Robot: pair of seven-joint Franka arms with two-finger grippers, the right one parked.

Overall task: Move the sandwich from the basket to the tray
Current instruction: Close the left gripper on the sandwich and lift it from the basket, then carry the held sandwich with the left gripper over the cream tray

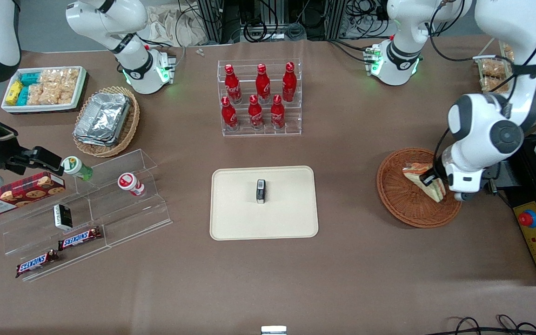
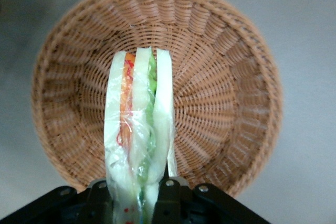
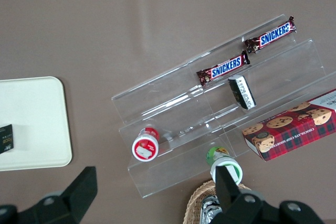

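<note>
The wrapped triangular sandwich (image 1: 424, 179) (image 2: 139, 124), pale bread with red and green filling, is clamped between the fingers of my left gripper (image 1: 435, 182) (image 2: 137, 195). It hangs over the round reddish-brown wicker basket (image 1: 400, 195) (image 2: 226, 103), which holds nothing else. The cream-beige tray (image 1: 231, 214) (image 3: 31, 129) lies at the table's middle, well toward the parked arm from the basket, with a small dark packet (image 1: 260, 191) on it.
A clear rack of red bottles (image 1: 259, 98) stands farther from the front camera than the tray. A control box with a red button (image 1: 531, 232) sits beside the basket at the table edge. Acrylic steps with snacks (image 1: 86, 209) lie toward the parked arm's end.
</note>
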